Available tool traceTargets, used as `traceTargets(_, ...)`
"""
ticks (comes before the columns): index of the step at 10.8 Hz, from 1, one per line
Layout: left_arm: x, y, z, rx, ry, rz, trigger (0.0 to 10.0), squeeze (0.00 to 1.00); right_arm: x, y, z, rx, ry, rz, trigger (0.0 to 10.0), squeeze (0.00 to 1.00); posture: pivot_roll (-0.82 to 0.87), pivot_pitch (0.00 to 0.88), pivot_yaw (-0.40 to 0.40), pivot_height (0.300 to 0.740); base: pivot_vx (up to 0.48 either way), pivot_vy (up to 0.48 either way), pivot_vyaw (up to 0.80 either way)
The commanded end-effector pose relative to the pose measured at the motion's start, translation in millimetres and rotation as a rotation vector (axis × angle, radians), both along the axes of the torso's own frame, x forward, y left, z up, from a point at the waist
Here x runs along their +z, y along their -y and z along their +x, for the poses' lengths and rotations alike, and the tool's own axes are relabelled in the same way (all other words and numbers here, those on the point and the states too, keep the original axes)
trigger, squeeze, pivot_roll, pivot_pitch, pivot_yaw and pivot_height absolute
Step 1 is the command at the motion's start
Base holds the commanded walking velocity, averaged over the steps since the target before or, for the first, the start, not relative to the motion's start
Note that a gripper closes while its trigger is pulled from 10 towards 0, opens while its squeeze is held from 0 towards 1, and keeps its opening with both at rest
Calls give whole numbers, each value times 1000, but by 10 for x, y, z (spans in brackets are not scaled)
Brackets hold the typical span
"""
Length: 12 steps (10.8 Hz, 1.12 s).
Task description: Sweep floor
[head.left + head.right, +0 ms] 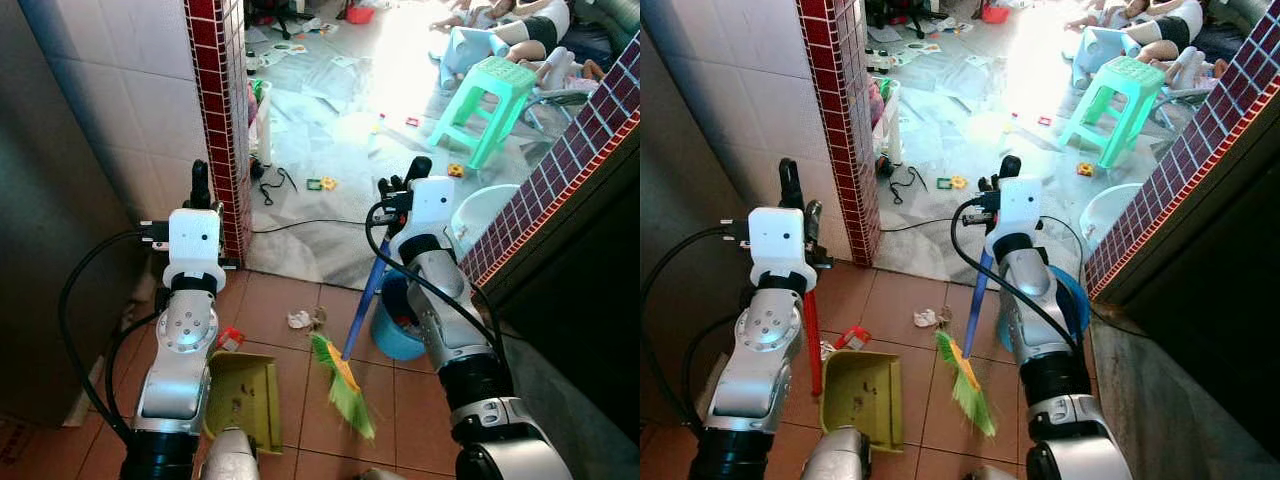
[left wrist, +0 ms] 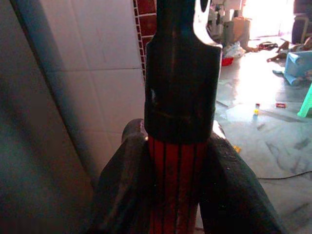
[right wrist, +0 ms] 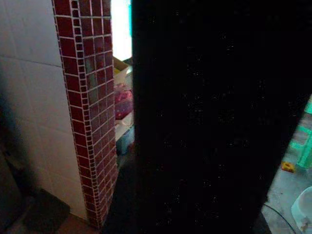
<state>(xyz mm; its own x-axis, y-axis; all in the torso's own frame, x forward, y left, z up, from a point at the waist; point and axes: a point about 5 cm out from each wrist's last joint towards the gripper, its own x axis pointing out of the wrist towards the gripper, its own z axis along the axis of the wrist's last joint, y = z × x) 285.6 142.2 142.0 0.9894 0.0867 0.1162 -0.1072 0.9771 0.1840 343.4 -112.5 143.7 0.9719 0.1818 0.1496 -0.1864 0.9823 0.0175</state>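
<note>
The main risk from here, as I judge it, is that the crumpled scrap of litter (image 1: 300,319) gets pushed past the dustpan (image 1: 862,398) rather than into it: the scrap lies ahead of the broom head (image 1: 345,390) and off toward the left tool's side, while the yellow-green pan sits below the left tool (image 1: 797,200) with its mouth not squarely facing the bristles, so a stroke at the wrong angle would scatter the bits across the terracotta floor (image 1: 290,420). A second hazard is the blue bucket (image 1: 392,330) just below the right tool (image 1: 400,185); the slanting blue broom handle (image 1: 365,300) runs right beside it and a wide swing could knock it. The black cable (image 1: 310,225) trailing across the threshold ahead of both tools could also snag the bristles. The left tool is closed around the dustpan's red handle (image 2: 176,190), its two dark fingers (image 2: 127,185) pressed against the ribbed red shaft on either side, just beneath a black collar. The right tool is at the top of the broom handle and appears to grip it, but the middle of its wrist view is blocked by a broad dark shape, so I cannot tell how far its fingers are parted
</note>
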Motion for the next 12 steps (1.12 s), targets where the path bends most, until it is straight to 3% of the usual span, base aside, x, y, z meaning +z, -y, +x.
traceTargets(1, 110, 36, -13, -7, 42, -4, 10000, 0, 84, 83, 30, -43, 40, -51, 10000, 0, 64, 52, -108, 740, 0, 0, 0)
traceTargets(4, 237, 64, -6, -60, 75, 31, 10000, 0, 167, 172, 15, -82, 80, -80, 10000, 0, 60, 76, -79, 740, 220, 220, 0)
traceTargets(8, 246, 157, 8, -86, 81, 15, 10000, 0, 252, 108, 33, -90, 120, -91, 10000, 0, 64, 61, -74, 740, 363, 310, 0)
traceTargets(12, 247, 184, 5, -100, 87, 17, 10000, 0, 303, 105, 34, -105, 151, -105, 10000, 0, 63, 56, -72, 740, 478, 0, 0)
